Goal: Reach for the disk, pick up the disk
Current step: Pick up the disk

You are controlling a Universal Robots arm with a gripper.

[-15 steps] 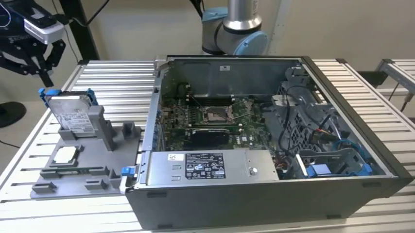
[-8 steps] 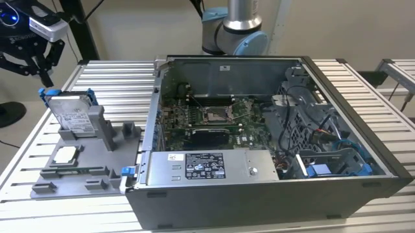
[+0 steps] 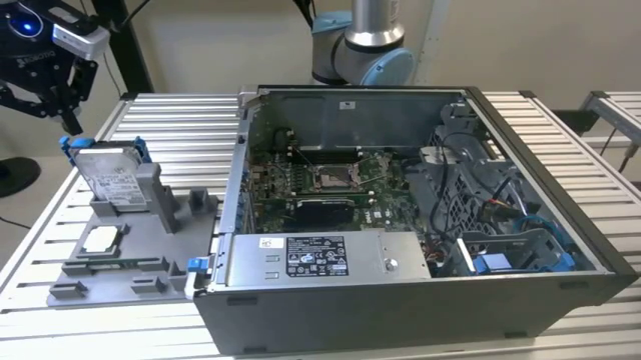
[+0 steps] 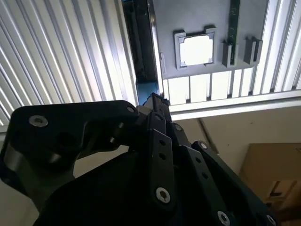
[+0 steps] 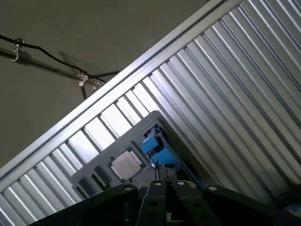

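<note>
We judged the disk (image 3: pixel 108 178) stiff, weighty and shock-shy, best taken by its blue frame (image 3: pixel 72 142), just below the closed, empty gripper (image 3: pixel 70 122) in the frame's upper left.

Black gripper (image 4: pixel 157 101) tip at the blue-framed end of the edge-on disk (image 4: pixel 141 47); square silver chip (image 4: pixel 196 50) sits in grey tray (image 4: pixel 188 14)

No print is legible; the disk (image 3: pixel 108 180) and power supply (image 3: pixel 392 256) labels are unreadable

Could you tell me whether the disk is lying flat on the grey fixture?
No, the disk stands on edge in the grey fixture, with the gripper close above its top.
</note>
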